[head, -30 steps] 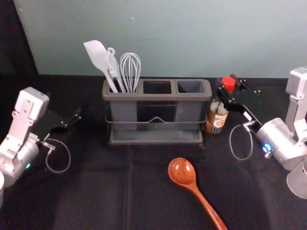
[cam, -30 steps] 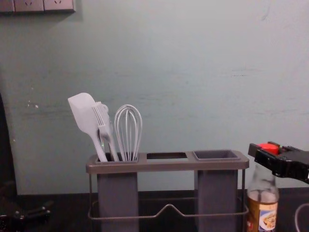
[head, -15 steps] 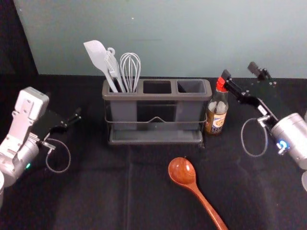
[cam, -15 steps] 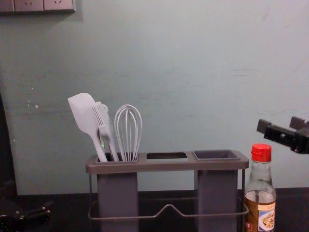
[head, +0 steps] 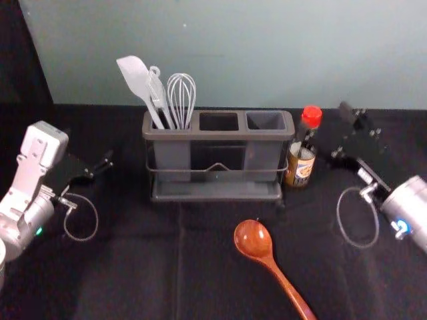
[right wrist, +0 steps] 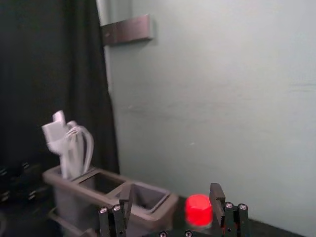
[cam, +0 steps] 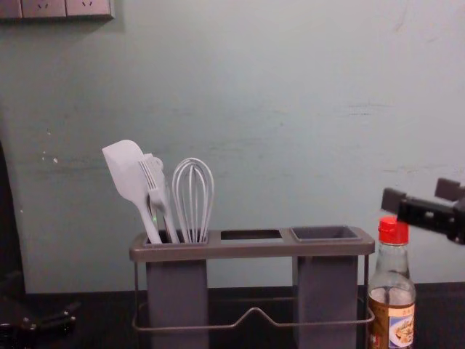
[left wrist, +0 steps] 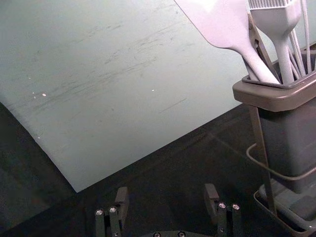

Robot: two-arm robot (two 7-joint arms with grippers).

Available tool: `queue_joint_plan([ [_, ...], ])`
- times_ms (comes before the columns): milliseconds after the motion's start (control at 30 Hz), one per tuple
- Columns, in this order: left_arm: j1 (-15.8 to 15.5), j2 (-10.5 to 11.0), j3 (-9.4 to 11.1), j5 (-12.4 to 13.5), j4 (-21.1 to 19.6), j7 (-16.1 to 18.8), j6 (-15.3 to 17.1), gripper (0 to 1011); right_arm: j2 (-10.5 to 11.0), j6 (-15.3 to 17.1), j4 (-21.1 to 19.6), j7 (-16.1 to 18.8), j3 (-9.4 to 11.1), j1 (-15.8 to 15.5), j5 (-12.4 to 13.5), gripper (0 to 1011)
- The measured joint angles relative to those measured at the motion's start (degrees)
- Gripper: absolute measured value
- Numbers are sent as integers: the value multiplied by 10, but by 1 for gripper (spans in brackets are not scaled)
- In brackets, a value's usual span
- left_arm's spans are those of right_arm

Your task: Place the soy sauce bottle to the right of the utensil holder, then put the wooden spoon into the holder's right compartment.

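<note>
The soy sauce bottle [head: 303, 160] with its red cap [cam: 394, 230] stands upright on the table, close beside the right end of the grey utensil holder [head: 217, 185]. My right gripper [head: 340, 132] is open up and to the right of the bottle, apart from it; in the right wrist view the right gripper [right wrist: 171, 192] has the red cap [right wrist: 199, 211] showing near one finger. The wooden spoon [head: 253, 238] lies in front of the holder, bowl toward it. My left gripper [head: 107, 162] is parked at the left; in its wrist view the left gripper [left wrist: 167, 193] stands open.
A white spatula [head: 135, 77], a brush and a whisk [head: 181, 100] stand in the holder's left compartment. The middle opening [head: 219, 121] and right compartment [head: 265, 121] have no utensils in them. A wall [head: 267, 53] rises behind.
My right gripper, around the bottle's cap a second ago, has let go and moved up and to the right. The cap has shifted slightly left. The left arm has stayed still.
</note>
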Motion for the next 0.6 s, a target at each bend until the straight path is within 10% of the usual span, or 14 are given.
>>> queue_joint_plan([
  [600,0,0,0,0,0,0,0,1005,52,61,-37,36,-83,-40,-24,1003],
])
